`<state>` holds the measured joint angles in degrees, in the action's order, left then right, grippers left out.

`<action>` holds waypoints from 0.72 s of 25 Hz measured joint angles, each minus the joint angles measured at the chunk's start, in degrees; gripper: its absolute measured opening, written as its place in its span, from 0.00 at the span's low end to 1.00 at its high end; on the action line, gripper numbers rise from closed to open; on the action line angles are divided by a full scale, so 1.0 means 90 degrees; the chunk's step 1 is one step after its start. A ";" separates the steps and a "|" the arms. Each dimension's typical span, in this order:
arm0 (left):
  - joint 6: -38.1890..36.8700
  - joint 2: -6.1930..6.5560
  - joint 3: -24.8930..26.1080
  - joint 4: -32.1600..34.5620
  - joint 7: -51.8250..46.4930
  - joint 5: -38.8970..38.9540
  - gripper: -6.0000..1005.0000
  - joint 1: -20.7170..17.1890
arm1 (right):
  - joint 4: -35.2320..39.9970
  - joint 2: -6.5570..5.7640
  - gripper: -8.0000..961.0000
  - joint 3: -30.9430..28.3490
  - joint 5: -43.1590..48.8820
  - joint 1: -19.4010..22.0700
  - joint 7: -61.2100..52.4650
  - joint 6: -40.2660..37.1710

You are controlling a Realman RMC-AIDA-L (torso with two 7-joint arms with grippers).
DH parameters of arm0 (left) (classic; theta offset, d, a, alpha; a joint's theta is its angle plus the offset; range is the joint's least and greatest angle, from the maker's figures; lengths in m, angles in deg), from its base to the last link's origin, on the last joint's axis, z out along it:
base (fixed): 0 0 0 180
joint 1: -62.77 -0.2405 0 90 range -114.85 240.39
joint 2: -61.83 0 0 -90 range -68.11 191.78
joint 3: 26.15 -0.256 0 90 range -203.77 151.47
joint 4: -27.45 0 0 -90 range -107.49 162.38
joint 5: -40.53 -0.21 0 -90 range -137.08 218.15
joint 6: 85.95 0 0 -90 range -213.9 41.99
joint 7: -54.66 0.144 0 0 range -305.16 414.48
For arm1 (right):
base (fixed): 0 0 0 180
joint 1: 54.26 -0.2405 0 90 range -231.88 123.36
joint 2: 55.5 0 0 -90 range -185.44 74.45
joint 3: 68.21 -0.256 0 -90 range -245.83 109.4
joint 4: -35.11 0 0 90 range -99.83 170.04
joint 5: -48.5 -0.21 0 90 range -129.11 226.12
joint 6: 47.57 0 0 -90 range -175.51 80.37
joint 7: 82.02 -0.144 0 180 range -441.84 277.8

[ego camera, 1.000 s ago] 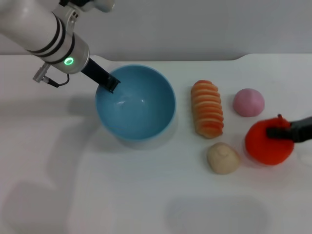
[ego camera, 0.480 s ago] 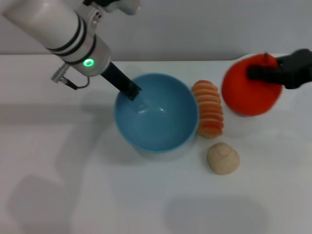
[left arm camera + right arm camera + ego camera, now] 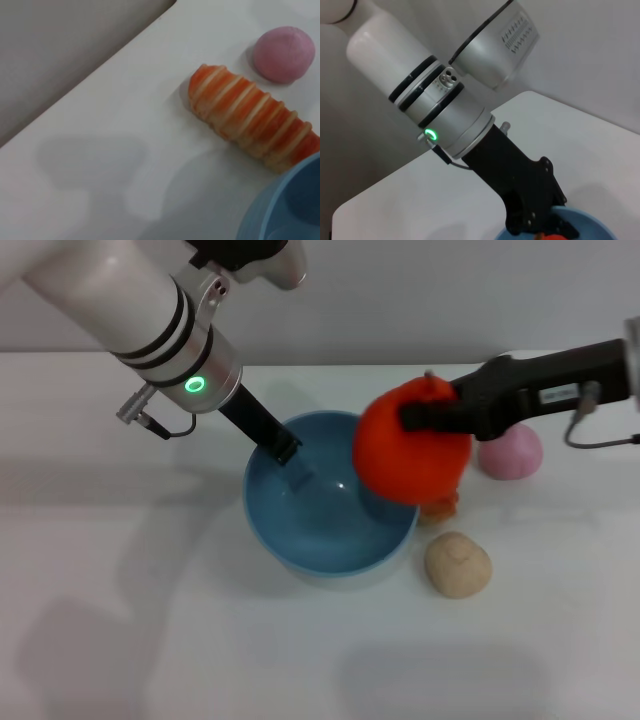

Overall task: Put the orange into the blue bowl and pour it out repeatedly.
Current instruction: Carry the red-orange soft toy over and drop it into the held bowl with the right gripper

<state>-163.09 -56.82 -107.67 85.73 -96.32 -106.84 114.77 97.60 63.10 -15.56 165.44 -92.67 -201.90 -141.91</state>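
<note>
The bright red-orange orange (image 3: pixel 405 460) hangs in the air over the right rim of the blue bowl (image 3: pixel 325 562). My right gripper (image 3: pixel 418 418) is shut on its top, reaching in from the right. My left gripper (image 3: pixel 287 450) is shut on the bowl's back-left rim, one finger inside the bowl. The bowl's inside is bare where it shows. A slice of the bowl rim (image 3: pixel 277 210) shows in the left wrist view. In the right wrist view the left arm's black gripper (image 3: pixel 532 202) holds the bowl rim (image 3: pixel 592 220), and a speck of the orange (image 3: pixel 551 236) shows at the edge.
A ribbed orange-and-cream roll (image 3: pixel 252 125) lies just right of the bowl, mostly hidden behind the orange in the head view. A pink dome (image 3: pixel 517 453) sits at the right, under the right arm. A beige ball (image 3: pixel 457 564) lies in front of the bowl's right side.
The right gripper lifted the orange off the table and carried it left to the bowl's right rim. The left gripper slid the bowl to the right.
</note>
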 joint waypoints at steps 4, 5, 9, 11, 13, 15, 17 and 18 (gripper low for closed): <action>0.0100 0.0001 -0.0033 -0.0059 0.0006 0.0068 0.01 -0.0045 | -0.0536 0.0005 0.06 0.0236 -0.0035 -0.0166 0.0014 0.0379; 0.0117 0.0000 -0.0036 -0.0074 0.0007 0.0101 0.01 -0.0052 | -0.0685 0.0005 0.06 0.0333 -0.0037 -0.0208 0.0058 0.0446; 0.0124 0.0001 -0.0069 -0.0079 0.0008 0.0191 0.01 -0.0076 | -0.0983 0.0001 0.08 0.0749 -0.0045 -0.0330 0.0246 0.0689; 0.0139 0.0001 -0.0109 -0.0080 0.0008 0.0226 0.01 -0.0086 | -0.1133 0.0009 0.09 0.0840 -0.0065 -0.0366 0.0258 0.0899; 0.0173 0.0001 -0.0135 -0.0080 0.0008 0.0250 0.01 -0.0121 | -0.1275 0.0011 0.10 0.0865 -0.0071 -0.0395 0.0261 0.1032; 0.0180 0.0001 -0.0139 -0.0080 -0.0009 0.0253 0.01 -0.0173 | -0.1337 0.0014 0.11 0.0868 -0.0081 -0.0394 0.0264 0.1110; 0.0181 0.0001 -0.0143 -0.0080 -0.0017 0.0253 0.01 -0.0185 | -0.1329 0.0018 0.15 0.0869 -0.0085 -0.0385 0.0264 0.1131; 0.0181 0.0001 -0.0146 -0.0080 -0.0026 0.0253 0.01 -0.0195 | -0.1329 0.0018 0.17 0.0869 -0.0085 -0.0385 0.0264 0.1131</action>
<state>-161.46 -56.82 -108.98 85.01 -96.56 -104.56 113.01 85.64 63.26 -7.73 164.68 -96.14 -199.52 -131.73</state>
